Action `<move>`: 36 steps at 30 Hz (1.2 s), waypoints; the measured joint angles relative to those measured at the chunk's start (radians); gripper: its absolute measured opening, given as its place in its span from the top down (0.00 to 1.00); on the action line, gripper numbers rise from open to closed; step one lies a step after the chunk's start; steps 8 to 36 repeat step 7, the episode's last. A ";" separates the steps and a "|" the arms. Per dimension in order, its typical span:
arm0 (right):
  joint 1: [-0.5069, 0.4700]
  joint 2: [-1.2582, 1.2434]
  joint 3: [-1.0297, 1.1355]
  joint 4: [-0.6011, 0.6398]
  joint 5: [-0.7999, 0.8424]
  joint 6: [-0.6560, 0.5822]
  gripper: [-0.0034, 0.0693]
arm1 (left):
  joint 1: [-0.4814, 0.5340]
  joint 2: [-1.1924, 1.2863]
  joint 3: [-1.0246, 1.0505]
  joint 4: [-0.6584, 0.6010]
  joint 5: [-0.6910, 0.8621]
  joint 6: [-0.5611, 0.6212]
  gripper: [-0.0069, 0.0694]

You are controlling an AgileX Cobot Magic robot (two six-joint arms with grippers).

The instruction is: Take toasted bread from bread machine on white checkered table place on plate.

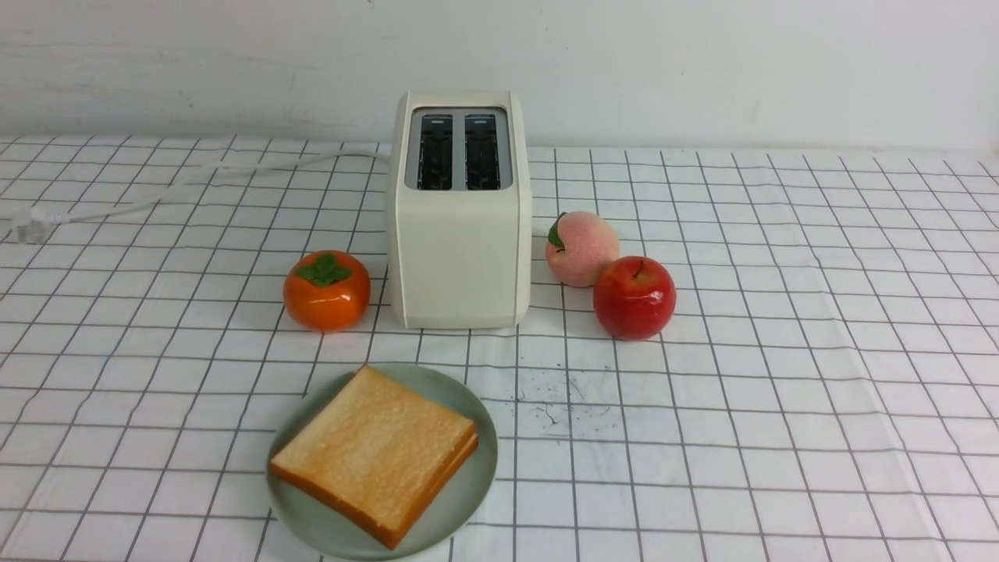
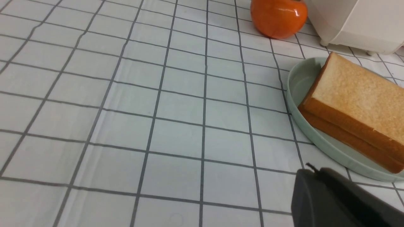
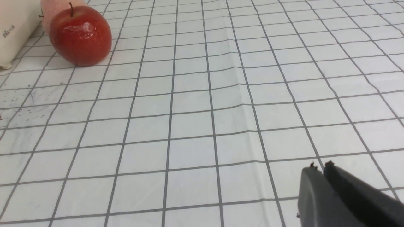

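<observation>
The bread machine (image 1: 460, 250) stands upright at the middle back of the white checkered table (image 1: 780, 390), and both of its dark slots look empty. Two slices of toasted bread (image 1: 375, 453) lie stacked flat on the mint-green plate (image 1: 472, 484) in front of it. Neither arm shows in the front view. In the left wrist view my left gripper (image 2: 311, 170) is shut and empty, just off the plate's rim (image 2: 300, 82), with the toasted bread (image 2: 356, 94) beyond it. My right gripper (image 3: 320, 167) hangs over bare cloth with only a hairline slit between its fingers, holding nothing.
An orange persimmon (image 1: 326, 290) sits to the left of the bread machine. A peach (image 1: 581, 248) and a red apple (image 1: 634, 297) touch each other on its right. The white cord (image 1: 156, 195) trails off to the far left. Dark crumbs (image 1: 554, 398) speckle the cloth to the right of the plate.
</observation>
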 joint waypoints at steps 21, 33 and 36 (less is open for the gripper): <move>0.000 0.000 0.000 0.000 0.000 0.000 0.89 | 0.000 0.000 0.000 0.000 0.000 0.000 0.91; 0.000 0.000 0.000 0.000 0.000 0.000 0.89 | 0.000 0.000 0.000 0.000 0.000 0.000 0.91; 0.000 0.000 0.000 0.000 0.000 0.000 0.89 | 0.000 0.000 0.000 0.000 0.000 0.000 0.91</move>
